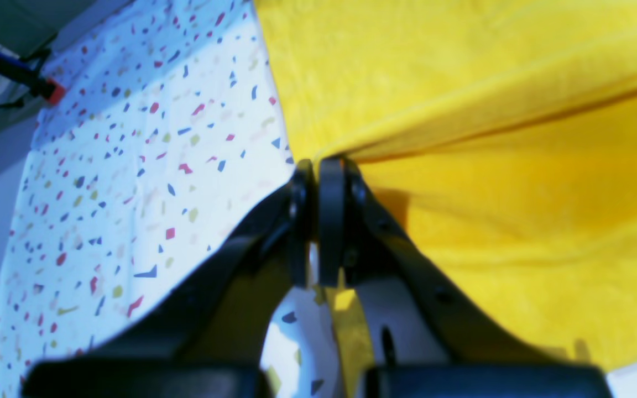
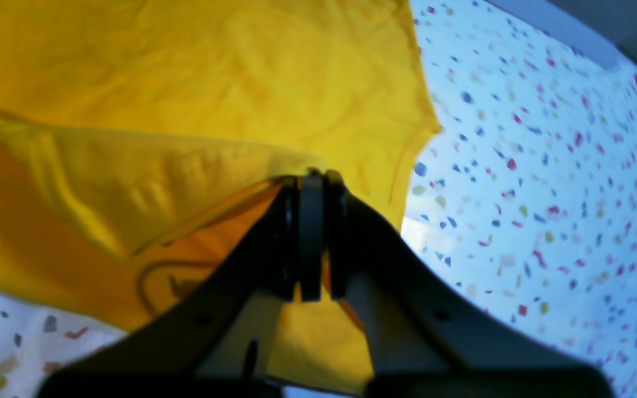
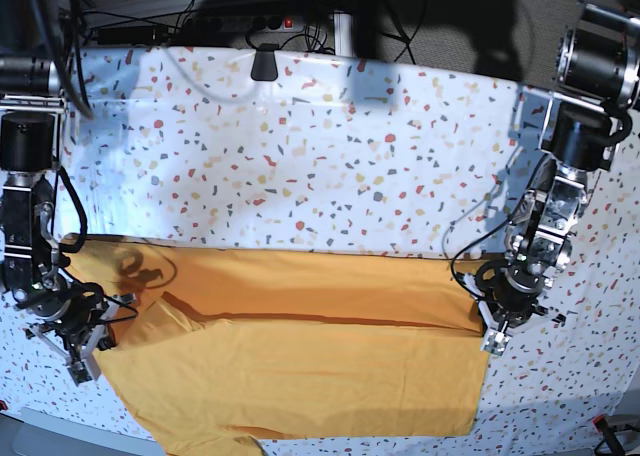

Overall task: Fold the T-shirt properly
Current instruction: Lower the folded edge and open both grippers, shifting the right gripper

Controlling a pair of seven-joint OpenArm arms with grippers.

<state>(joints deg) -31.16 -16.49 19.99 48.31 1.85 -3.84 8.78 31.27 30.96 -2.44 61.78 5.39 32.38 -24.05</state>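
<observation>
I've got the T-shirt [image 3: 300,366] spread across the near half of the speckled worktop [image 3: 330,166], and both jaws are clamped on its fabric: left gripper [image 1: 317,166] and right gripper [image 2: 312,176] each pinch a lifted layer at opposite sides, probably to carry one fold over evenly. Thin dark marks show under the right gripper; I can't read them.

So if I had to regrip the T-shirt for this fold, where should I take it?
Probably where it is pinched now: the two ends of the raised fold edge of the T-shirt, each pincer coming in from its own outer side, left pincer, right pincer; that edge spans the cloth's width.
</observation>
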